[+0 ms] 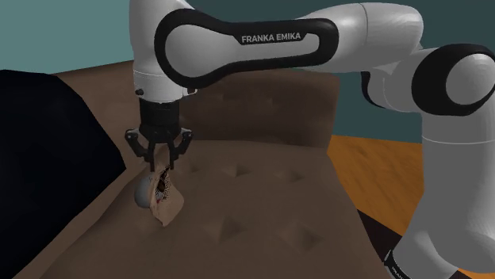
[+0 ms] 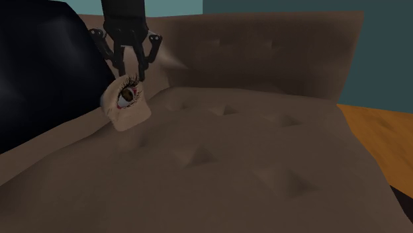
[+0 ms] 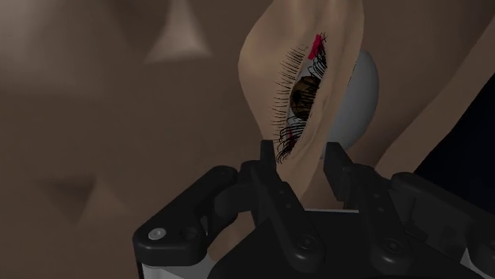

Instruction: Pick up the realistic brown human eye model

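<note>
Your gripper point(image 3: 300, 150) has both fingers clenched on the skin edge of the eye model point(image 3: 305, 95). The model extends beyond the gripper's fingertips, its long axis tilted to one side of them.

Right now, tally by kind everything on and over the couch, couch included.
Skin-toned eye model with brown iris and black lashes: 1
Black two-finger end effector, shut on it: 1
White robot arm with dark joints: 1
Brown tufted couch: 1
Total: 4
</note>
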{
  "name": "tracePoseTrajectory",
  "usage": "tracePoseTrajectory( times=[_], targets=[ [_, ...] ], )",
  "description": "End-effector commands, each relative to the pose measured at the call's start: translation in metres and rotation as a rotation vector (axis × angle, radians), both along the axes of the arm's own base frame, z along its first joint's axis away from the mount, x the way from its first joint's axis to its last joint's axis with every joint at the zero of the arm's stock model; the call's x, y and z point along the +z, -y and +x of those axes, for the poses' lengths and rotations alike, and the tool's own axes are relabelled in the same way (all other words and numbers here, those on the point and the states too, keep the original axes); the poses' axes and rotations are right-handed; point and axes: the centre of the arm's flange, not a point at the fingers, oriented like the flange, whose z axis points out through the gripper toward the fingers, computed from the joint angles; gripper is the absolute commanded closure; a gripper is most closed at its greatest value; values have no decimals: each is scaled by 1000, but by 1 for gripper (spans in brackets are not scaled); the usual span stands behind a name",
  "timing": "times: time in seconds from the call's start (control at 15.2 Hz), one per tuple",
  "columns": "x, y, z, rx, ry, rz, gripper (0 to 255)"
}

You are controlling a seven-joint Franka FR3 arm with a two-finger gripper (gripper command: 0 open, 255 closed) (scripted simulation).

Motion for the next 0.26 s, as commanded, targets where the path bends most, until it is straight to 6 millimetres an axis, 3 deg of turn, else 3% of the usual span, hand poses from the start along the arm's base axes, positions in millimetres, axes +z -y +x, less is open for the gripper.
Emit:
tracePoseTrajectory(
  times=[0.0,0.2],
  targets=[
    [12,0,1,0,0,0,255],
    [18,0,1,0,0,0,255]
  ],
)
